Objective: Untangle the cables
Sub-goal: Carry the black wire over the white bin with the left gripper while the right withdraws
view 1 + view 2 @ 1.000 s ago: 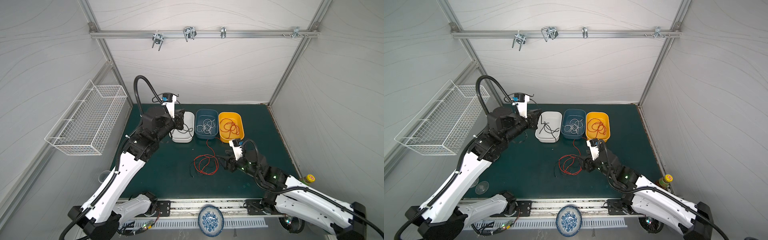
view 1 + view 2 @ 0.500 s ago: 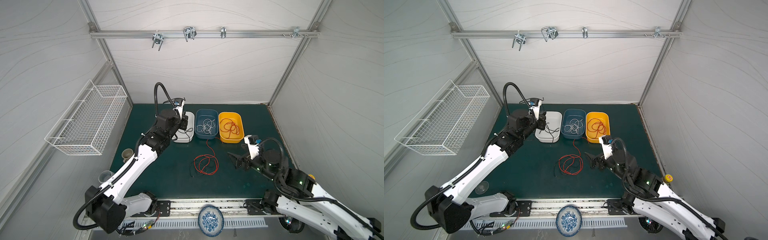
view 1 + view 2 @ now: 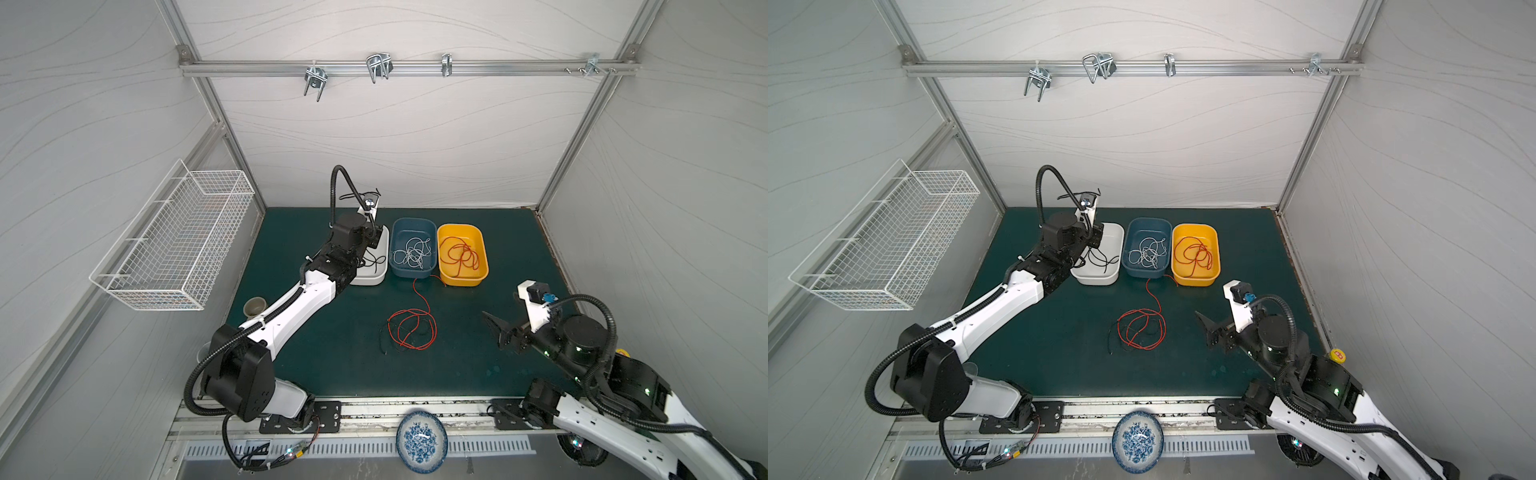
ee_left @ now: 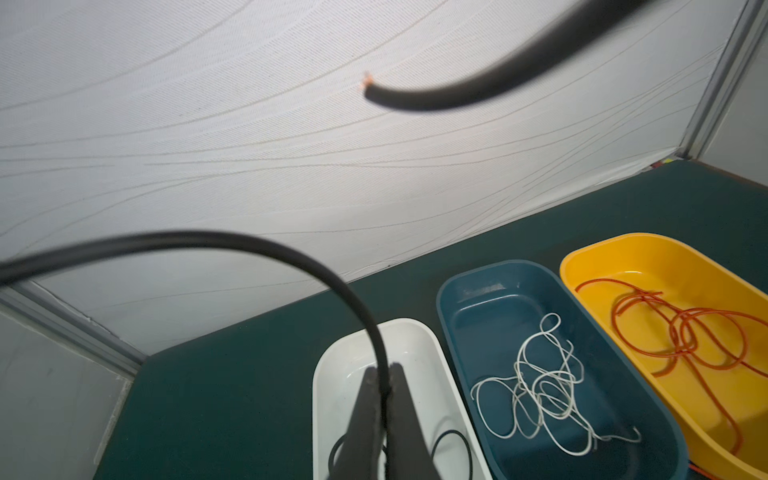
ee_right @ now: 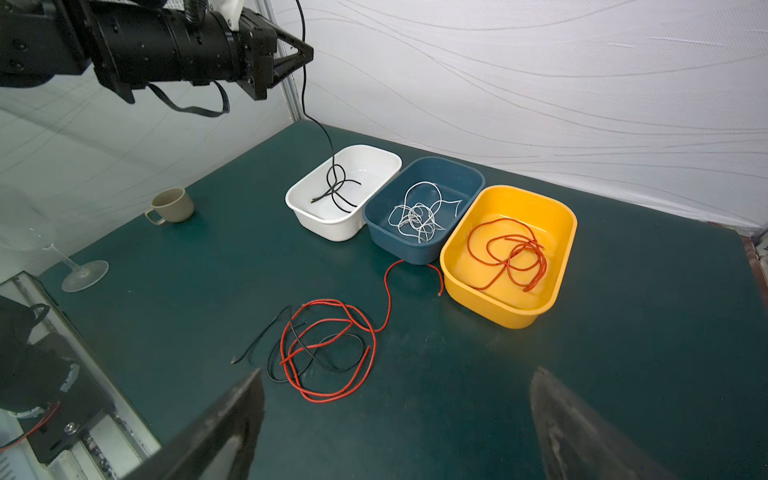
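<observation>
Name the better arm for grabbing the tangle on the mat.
Probably right. The right gripper is open, empty and near the tangle; the left gripper is shut on a black cable over the white tray.

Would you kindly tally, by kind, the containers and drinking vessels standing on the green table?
Trays: 3 (white tray, blue tray, yellow tray)
Mug: 1
Wine glass: 1
Bottle: 1
Total: 6
</observation>
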`<act>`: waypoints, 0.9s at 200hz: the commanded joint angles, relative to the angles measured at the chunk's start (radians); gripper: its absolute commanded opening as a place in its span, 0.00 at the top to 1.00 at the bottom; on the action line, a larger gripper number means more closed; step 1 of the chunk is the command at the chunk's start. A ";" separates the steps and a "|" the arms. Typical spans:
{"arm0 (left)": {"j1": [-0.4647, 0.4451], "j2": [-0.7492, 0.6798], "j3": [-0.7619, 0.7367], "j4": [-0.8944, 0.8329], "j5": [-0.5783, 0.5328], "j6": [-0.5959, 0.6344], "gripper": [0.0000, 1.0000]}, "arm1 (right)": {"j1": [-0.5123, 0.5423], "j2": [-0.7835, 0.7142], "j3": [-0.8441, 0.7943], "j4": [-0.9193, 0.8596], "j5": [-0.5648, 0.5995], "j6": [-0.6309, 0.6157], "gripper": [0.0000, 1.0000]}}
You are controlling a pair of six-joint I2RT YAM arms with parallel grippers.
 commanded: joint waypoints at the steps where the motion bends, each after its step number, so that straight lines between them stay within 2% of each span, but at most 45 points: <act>1: 0.009 0.040 0.038 0.122 -0.046 0.069 1.00 | 0.005 -0.056 -0.045 -0.036 0.028 -0.024 0.01; 55: 0.011 0.139 -0.020 0.212 -0.083 0.082 1.00 | 0.004 -0.107 -0.079 -0.008 -0.001 -0.036 0.01; 107: 0.011 0.198 -0.102 0.231 -0.093 0.007 1.00 | 0.004 -0.107 -0.087 -0.006 -0.016 -0.052 0.01; 127: 0.011 0.208 -0.139 0.294 -0.097 -0.010 1.00 | 0.005 -0.112 -0.089 -0.004 -0.023 -0.055 0.01; 180: 0.025 0.231 -0.177 0.264 -0.074 -0.040 1.00 | 0.004 -0.109 -0.091 -0.005 -0.031 -0.058 0.01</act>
